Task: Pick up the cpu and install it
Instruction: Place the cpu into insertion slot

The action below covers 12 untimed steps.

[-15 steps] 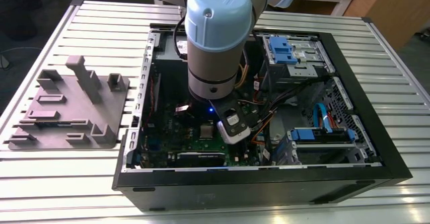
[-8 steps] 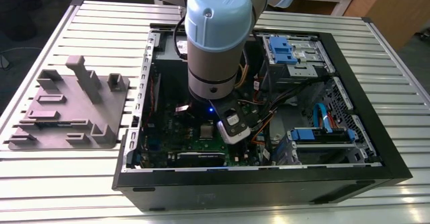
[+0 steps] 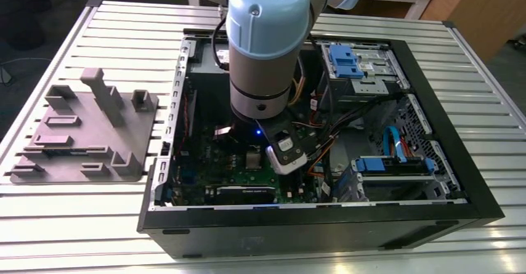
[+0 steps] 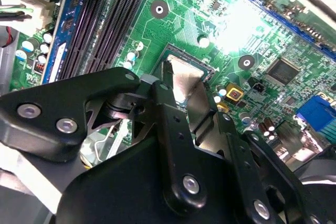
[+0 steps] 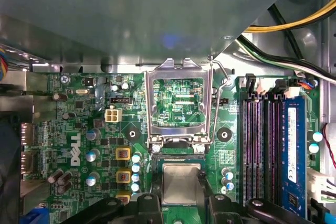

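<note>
Claw (image 4: 184, 90) grasps cpu (image 4: 185, 77) by opposite edges, level at socket (image 5: 178, 157) on green board (image 5: 79, 124); socket frame (image 5: 153, 103) stands hinged open, giving access.

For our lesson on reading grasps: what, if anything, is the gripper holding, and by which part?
The gripper seems to hold the cpu by two opposite side edges, one finger against each, low over the green board.

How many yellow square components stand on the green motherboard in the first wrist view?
3 yellow square components, in a line on the motherboard beside the cpu: first, second, third partly behind the pincer. More may be hidden.
</note>
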Tool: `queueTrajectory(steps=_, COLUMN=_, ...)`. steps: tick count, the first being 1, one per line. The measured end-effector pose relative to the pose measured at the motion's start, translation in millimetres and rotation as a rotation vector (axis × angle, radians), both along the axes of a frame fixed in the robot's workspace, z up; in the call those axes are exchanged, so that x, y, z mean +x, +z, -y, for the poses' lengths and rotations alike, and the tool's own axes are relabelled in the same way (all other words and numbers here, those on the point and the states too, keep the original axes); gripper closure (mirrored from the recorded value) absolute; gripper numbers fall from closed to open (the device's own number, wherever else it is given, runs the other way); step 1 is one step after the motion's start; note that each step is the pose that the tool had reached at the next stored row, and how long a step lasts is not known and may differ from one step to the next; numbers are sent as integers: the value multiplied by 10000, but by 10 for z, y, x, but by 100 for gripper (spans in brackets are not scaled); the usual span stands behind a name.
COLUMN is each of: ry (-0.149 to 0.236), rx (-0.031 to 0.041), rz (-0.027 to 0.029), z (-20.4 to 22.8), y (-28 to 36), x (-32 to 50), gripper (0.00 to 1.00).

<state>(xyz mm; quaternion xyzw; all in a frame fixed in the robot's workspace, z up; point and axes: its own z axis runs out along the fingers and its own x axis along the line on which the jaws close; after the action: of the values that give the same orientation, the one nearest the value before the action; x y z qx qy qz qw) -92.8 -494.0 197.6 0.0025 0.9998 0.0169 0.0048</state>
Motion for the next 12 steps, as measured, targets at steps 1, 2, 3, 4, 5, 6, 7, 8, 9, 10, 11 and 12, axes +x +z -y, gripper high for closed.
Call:
queueTrajectory(steps=1, ry=0, rx=-2, rz=-1, z=0, y=1, x=0, gripper=62)
queueTrajectory(steps=2, ry=0, rx=-1, rz=0, z=0, y=1, x=0, gripper=62)
queueTrajectory(steps=3, ry=0, rx=-1, rz=-1, z=0, y=1, x=0, gripper=62)
queueTrajectory(steps=4, ry=0, rx=-2, rz=-1, z=0, y=-1, x=0, gripper=62)
queueTrajectory(steps=5, ry=0, rx=-1, rz=-1, z=0, y=-10, x=0, gripper=62)
queueTrajectory(steps=6, ry=0, rx=-2, rz=-1, z=0, y=-16, x=0, gripper=62)
queueTrajectory(steps=7, ry=0, rx=-5, rz=-2, z=1, y=-15, x=0, gripper=62)
queueTrajectory(steps=8, ry=0, rx=-6, rz=-3, z=1, y=-16, x=0, gripper=62)
queueTrajectory(steps=9, ry=0, rx=-3, rz=-1, z=0, y=-19, x=0, gripper=62)
queueTrajectory(steps=10, ry=0, rx=-3, rz=-1, z=0, y=-20, x=0, gripper=62)
queueTrajectory(steps=11, ry=0, rx=-3, rz=-2, z=0, y=-21, x=0, gripper=62)
queueTrajectory(steps=12, ry=0, rx=-3, rz=-1, z=0, y=-22, x=0, gripper=60)
